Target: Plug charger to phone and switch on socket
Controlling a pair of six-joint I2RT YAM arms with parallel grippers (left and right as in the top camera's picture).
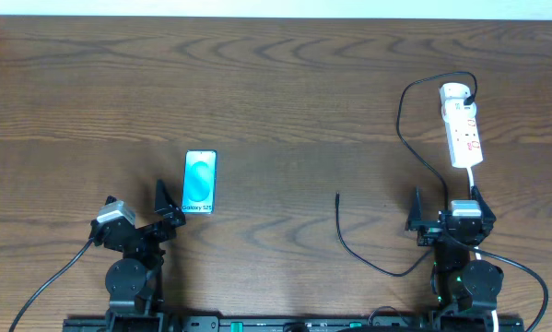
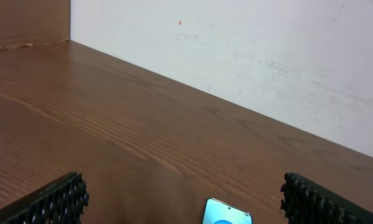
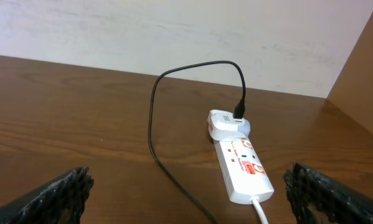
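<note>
Charger cable [image 1: 339,217]: thin, black. One end seated in round white adapter [image 1: 454,92] at top of power strip [image 1: 464,134], upper right of overhead frame. Looped left and down, then across lower centre-right. Free plug tip lying bare on wooden table [image 1: 276,74], right of centre, well apart from phone [image 1: 200,182].

Phone: Galaxy S25, light blue screen up, left of centre; one edge just visible at bottom of left wrist frame.

Power strip: white, red switch marks; switch position too small to tell.

Left gripper [image 1: 170,210]: fingers spread wide, empty, just below-left of phone.

Right gripper [image 1: 446,198]: fingers spread wide, empty, just below power strip; white lead [image 1: 469,180] alongside.
</note>
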